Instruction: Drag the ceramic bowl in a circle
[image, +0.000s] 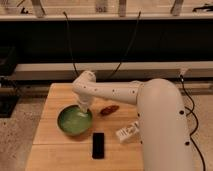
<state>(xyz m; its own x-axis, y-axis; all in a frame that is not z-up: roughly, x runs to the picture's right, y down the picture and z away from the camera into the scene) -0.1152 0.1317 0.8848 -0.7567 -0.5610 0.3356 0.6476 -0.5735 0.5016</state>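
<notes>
1. Wooden table (44, 146) holds a black slab (98, 145) nearest, close to the bowl; a wide circle may shove it.
2. Mid-table sits the green ceramic bowl (73, 122). The gripper (84, 108) meets its far-right rim. I cannot tell its grip state, so it may slip.
3. Beyond, a reddish object (109, 109) risks a bump.

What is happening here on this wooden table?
A white robot arm reaches over the wooden table. Its gripper is lowered into the green ceramic bowl, at the far right side of the bowl. The bowl sits on the left part of the table. Near it lie a reddish-brown item, a flat black object and a white object; the gripper touches none of these.
</notes>
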